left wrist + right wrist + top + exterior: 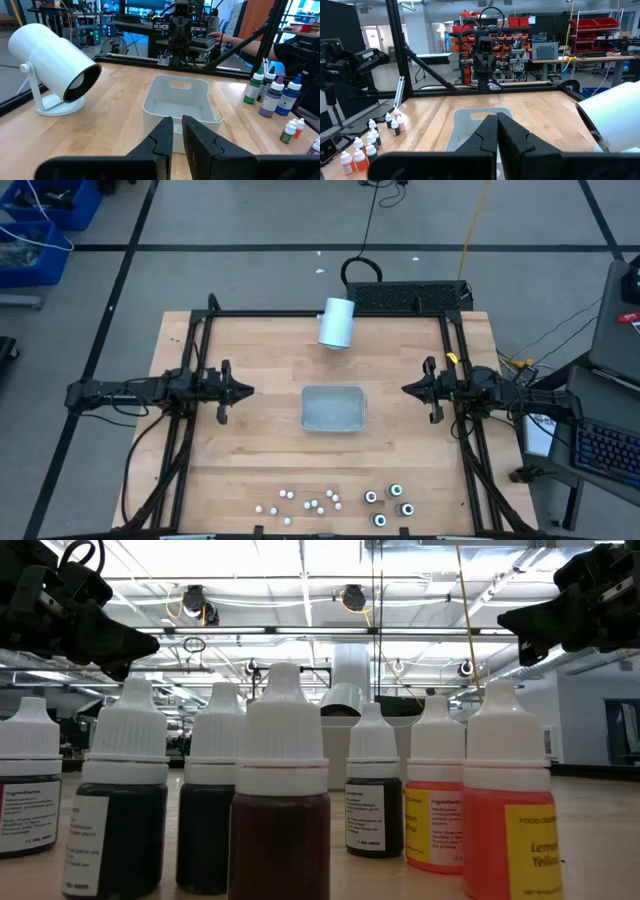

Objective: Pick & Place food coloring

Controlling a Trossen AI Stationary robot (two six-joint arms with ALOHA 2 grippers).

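The food coloring (335, 502) is a cluster of tiny bottles standing upright on the wooden table along its near edge. Several small white ones (300, 502) are on the left and several dark round ones (388, 505) on the right. They fill the low view (285, 800) and show in both wrist views (272, 92) (370, 142). My left gripper (250, 390) (177, 127) hovers level at the table's left, empty, with a narrow gap between its fingers. My right gripper (403, 389) (497, 120) hovers level at the right, shut on nothing. Both point at the grey tray (333, 389).
The grey rectangular tray (150, 107) (465, 117) sits at the table's middle between the grippers. A large white cylinder on a stand (337, 322) (50, 60) (615, 115) lies toward the far edge. A black frame (330, 314) runs along the table's sides and far edge.
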